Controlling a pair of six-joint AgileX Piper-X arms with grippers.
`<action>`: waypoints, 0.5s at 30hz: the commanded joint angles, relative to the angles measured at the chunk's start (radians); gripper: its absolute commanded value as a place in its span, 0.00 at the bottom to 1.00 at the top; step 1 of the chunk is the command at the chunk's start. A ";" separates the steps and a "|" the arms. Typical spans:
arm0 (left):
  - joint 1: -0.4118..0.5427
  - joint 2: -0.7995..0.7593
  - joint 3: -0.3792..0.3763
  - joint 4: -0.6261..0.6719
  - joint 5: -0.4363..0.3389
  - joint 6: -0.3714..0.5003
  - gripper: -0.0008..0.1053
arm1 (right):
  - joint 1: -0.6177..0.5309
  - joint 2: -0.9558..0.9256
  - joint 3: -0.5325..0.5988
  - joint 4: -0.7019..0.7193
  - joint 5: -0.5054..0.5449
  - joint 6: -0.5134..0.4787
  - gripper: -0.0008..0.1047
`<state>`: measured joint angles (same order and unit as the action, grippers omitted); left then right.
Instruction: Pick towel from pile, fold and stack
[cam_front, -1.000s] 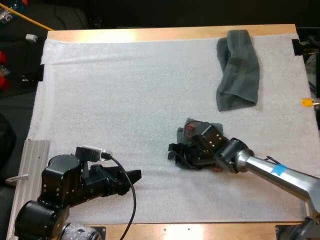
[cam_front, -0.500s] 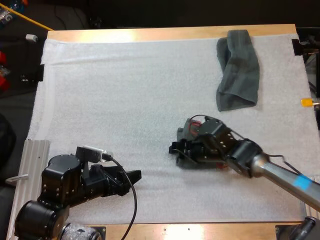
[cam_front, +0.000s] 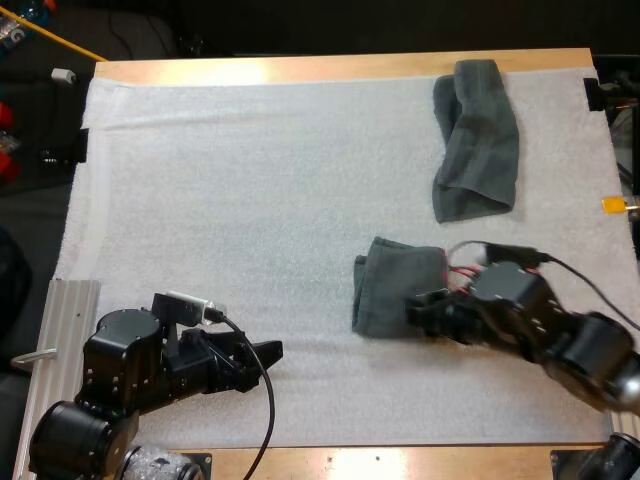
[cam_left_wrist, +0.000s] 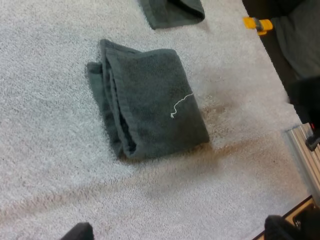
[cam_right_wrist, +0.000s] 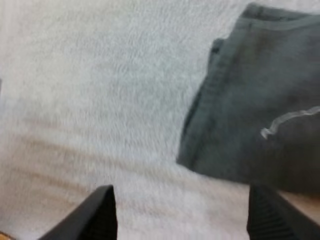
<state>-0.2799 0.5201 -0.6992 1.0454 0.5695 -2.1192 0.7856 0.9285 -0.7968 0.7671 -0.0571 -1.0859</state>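
Your right gripper (cam_front: 422, 312) is rising well above the near right edge of the folded towel (cam_front: 393, 285), with its fingers spread wide and gripping nothing. Your left gripper (cam_front: 266, 351) rests high over the mat (cam_front: 250, 200); it seems open and empty too. The crumpled towel (cam_front: 476, 140) lies at the mat's far right.

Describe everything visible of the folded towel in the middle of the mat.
The folded towel is dark grey-green terry cloth, folded into a compact, roughly rectangular pad lying flat on the white mat. Its stacked layers show along one side, and a loose pale thread lies on its top face. It sits apart from the other towel at the far side. The right gripper, open, is high above its edge without gripping it.
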 joint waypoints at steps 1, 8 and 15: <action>0.001 -0.005 0.001 -0.002 0.010 0.000 0.63 | -0.001 -0.040 -0.006 0.050 0.010 -0.014 0.53; 0.001 0.000 0.005 -0.004 0.007 0.009 0.66 | -0.001 -0.215 -0.006 0.188 0.010 -0.014 0.53; 0.001 0.048 0.005 -0.020 -0.019 0.009 0.68 | -0.001 -0.354 -0.006 0.212 0.010 0.017 0.53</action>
<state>-0.2799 0.5674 -0.6992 1.0380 0.5586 -2.1125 0.7856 0.5797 -0.7968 0.9733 -0.0568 -1.0689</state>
